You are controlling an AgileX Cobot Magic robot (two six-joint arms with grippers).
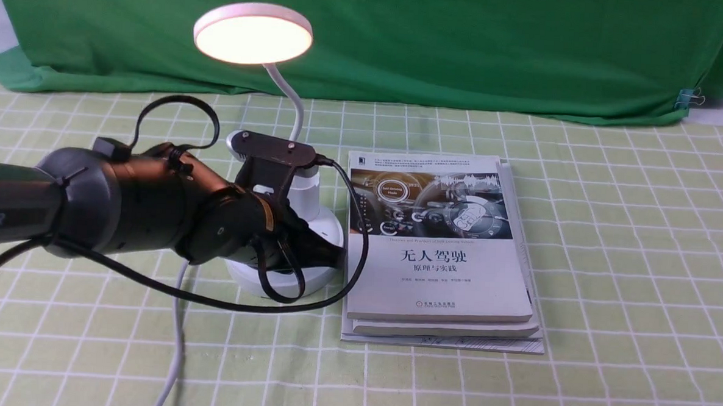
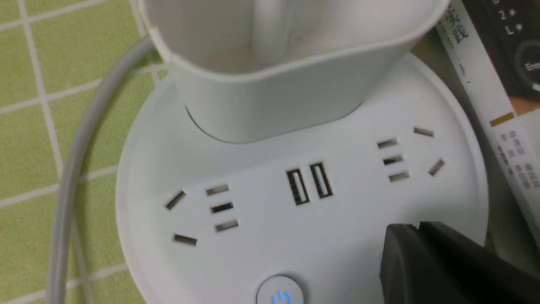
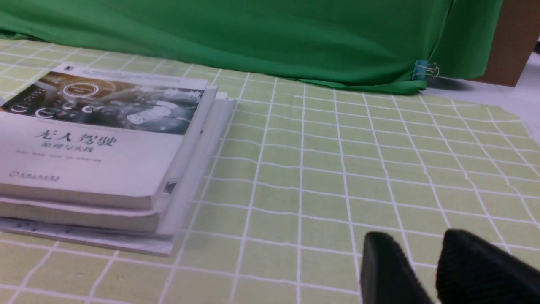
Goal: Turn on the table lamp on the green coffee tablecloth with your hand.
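1. Green coffee tablecloth (image 1: 628, 239): pale yellow-green, ruled with a white grid; lies beneath the lamp and books.
2. Backdrop cloth (image 1: 404, 58): plain dark green, hanging behind the tablecloth.
3. Left arm (image 1: 154, 200): black, looped with dark cables; reaches in from the left side, over the base of the lamp.
4. Table lamp (image 1: 253, 36): white, upright on the left part of the tablecloth, just beside the books. Flat round head, glowing warm white; thin curved neck; cup-like holder (image 2: 270, 97); round base (image 2: 253, 169) with sockets and two USB ports (image 2: 310, 183).
5. Stack of books (image 1: 443, 280): lying flat, edges slightly uneven; top cover white, with a dark dashboard picture and Chinese title.
6. Left gripper (image 2: 419, 227): fully closed, fingers together, nothing held; tips over the round base, near its rim on the side toward the books. Contact with the base cannot be told.
7. Right gripper (image 3: 415, 236): fingers parted, a gap between them, nothing held; exact width cannot be told.
8. Power cord (image 1: 177, 341): pale grey, running across the tablecloth from beside the base.
9. Binder clip (image 1: 686, 98): blue, fastened to the backdrop's lower edge, right side.
10. Power button (image 2: 280, 291): round, white, blue-lit symbol, set in the base; partly cut off in the left wrist view.
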